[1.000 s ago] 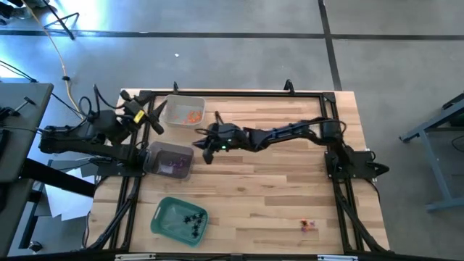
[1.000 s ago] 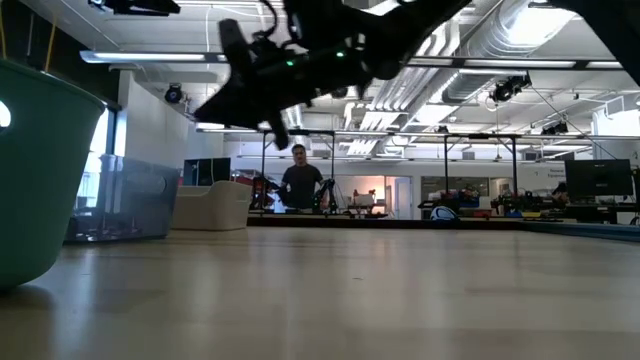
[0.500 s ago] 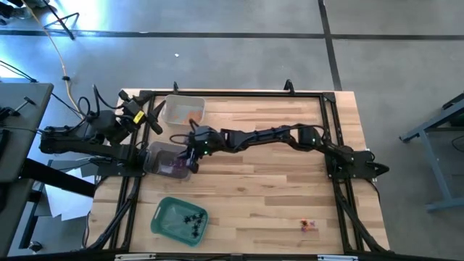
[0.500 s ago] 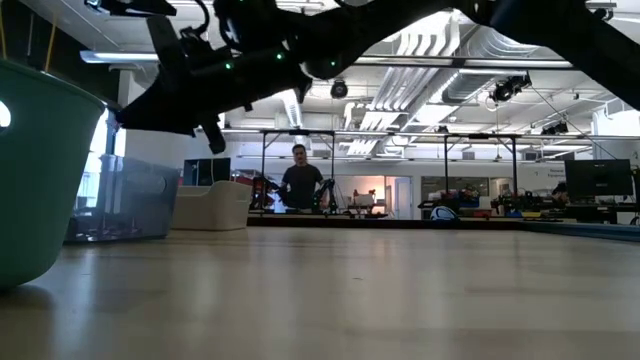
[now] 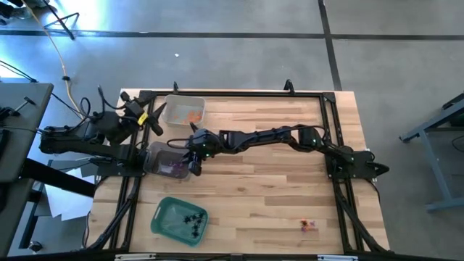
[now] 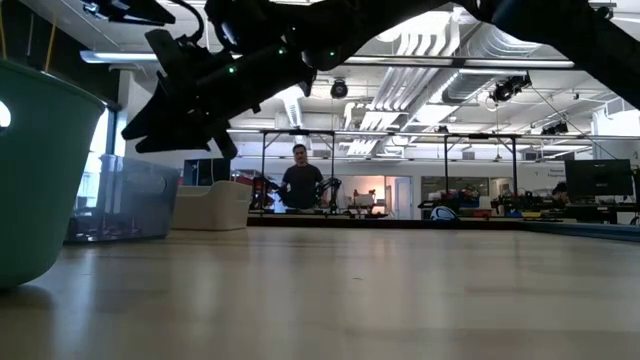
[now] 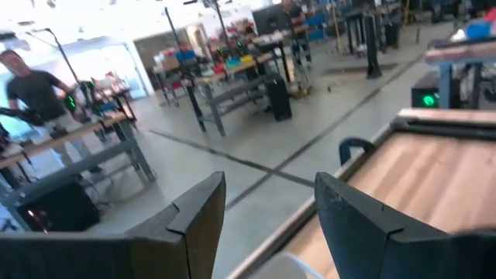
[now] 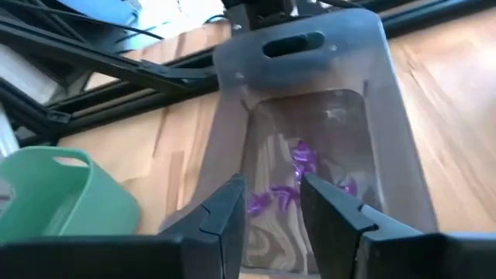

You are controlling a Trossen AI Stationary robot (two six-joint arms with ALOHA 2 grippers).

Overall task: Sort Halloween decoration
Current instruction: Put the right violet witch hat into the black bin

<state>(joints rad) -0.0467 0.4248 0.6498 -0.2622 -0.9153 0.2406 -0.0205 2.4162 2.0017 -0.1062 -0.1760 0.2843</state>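
Purple trinkets point(image 8: 298, 174) show under right gripper point(image 8: 271, 203).

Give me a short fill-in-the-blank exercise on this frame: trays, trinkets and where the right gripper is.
1. The right gripper hangs over the clear tray that holds ____ trinkets.
2. The black spider trinkets lie in the ____ tray.
3. The far clear tray holds ____ trinkets.
4. The left gripper's jaws are ____.

Missing words: purple; green; orange; open
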